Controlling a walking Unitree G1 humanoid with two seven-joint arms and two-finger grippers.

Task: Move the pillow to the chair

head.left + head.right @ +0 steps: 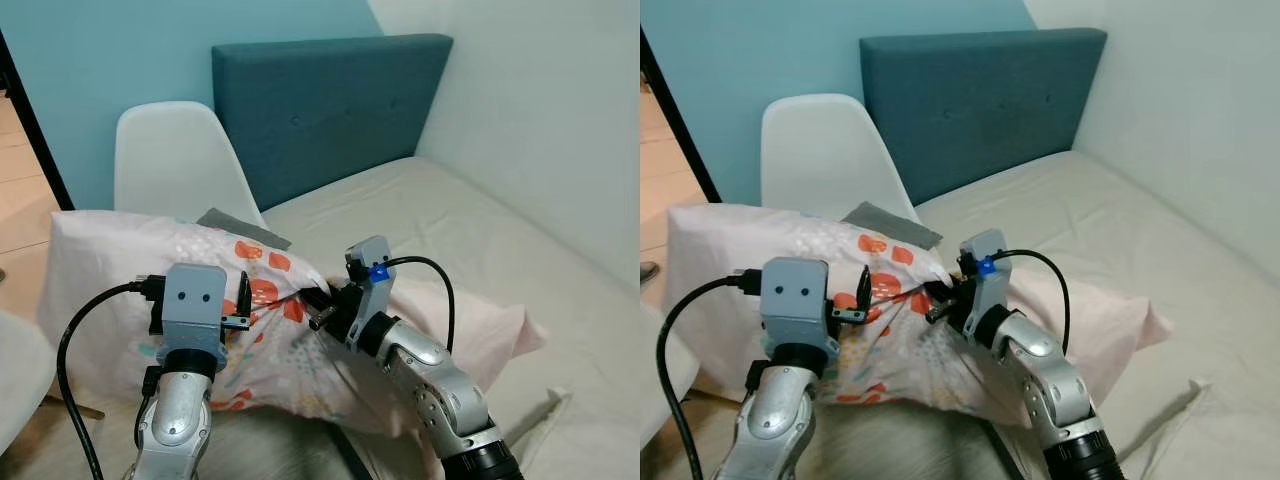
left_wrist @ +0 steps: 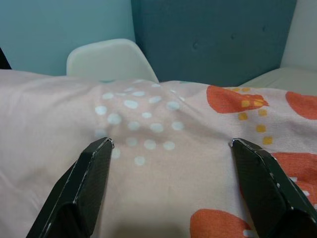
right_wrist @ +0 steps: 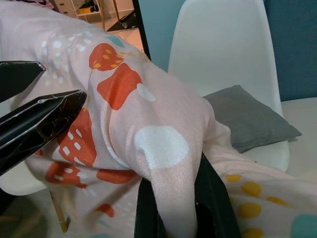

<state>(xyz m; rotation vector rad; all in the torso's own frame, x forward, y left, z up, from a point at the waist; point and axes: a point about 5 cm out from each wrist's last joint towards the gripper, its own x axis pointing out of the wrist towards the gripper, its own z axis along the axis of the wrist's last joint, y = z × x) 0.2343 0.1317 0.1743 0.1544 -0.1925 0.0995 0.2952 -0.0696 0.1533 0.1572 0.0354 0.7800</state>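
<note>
The pillow, pale pink with orange shapes and white dots, is held up between both arms in front of the white chair, beside the bed. The right gripper is clamped on a bunched fold of fabric; its wrist view shows that pinch plainly, plus a grey cushion on the chair seat. The left gripper has its fingers spread wide, pressed against the pillow. Teal headboard behind

One pink patterned fabric pillow, two white plastic shell chairs, one small grey cushion, one beige bed, two black-fingered grippers, left and right
</note>
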